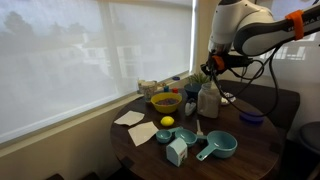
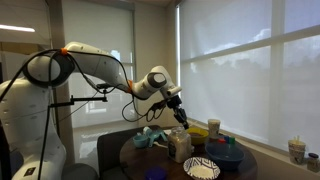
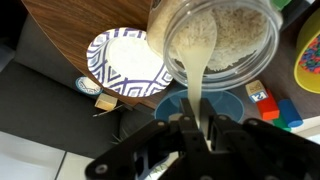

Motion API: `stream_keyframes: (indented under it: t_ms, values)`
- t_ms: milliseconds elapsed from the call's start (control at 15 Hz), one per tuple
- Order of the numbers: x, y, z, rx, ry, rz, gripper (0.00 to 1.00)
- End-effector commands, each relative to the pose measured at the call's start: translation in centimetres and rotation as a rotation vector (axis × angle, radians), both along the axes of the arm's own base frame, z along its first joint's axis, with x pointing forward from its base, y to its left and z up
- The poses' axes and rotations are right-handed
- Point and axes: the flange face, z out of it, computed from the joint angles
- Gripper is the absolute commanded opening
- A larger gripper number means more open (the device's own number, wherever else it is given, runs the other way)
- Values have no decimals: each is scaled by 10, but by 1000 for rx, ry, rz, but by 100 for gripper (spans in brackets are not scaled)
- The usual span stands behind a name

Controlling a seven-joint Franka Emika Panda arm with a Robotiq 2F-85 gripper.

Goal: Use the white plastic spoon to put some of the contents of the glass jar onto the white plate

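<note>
The glass jar (image 3: 215,40) holds pale grainy contents and stands on the round table in both exterior views (image 1: 208,100) (image 2: 181,146). My gripper (image 3: 195,122) hangs just above the jar (image 1: 208,68) (image 2: 180,113) and is shut on the handle of the white plastic spoon (image 3: 197,80). The spoon's handle runs down into the jar, with its bowl in the contents. The white plate (image 3: 125,58), with a blue patterned rim, lies empty beside the jar, near the table's edge (image 2: 202,168).
A yellow bowl (image 1: 165,101) and a lemon (image 1: 167,122) sit beside the jar. Teal measuring cups (image 1: 216,148), white napkins (image 1: 141,133) and a dark blue disc (image 1: 250,117) lie around it. Small coloured blocks (image 3: 258,93) lie near the jar. Window blinds stand close behind the table.
</note>
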Motion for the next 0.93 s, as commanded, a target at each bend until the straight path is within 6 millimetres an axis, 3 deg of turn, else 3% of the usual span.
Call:
stream_keyframes:
  t_ms: [0, 400, 867]
  values:
    - [3, -1, 7, 59, -3, -58, 3]
    - [3, -7, 9, 113, 9, -164, 3]
    - [4, -26, 25, 175, -27, -252, 3]
